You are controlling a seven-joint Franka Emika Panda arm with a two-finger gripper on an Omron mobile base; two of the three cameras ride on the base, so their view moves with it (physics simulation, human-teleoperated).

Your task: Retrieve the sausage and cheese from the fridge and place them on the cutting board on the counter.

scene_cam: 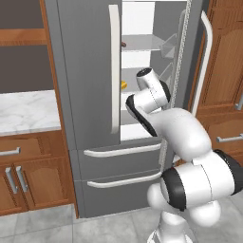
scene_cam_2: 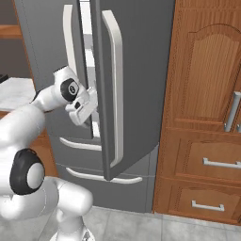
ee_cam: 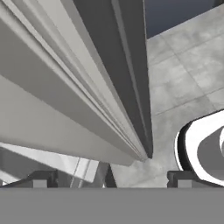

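Our white arm [scene_cam: 190, 137] in the foreground, our gripper [scene_cam_2: 87, 108] spread wide around the fridge [scene_cam: 90, 71] door's edge, cheese [scene_cam: 123, 85] glimpsed on a shelf inside.

Flat, even rendered light, faint soft shadows, no glare; slightly soft focus.
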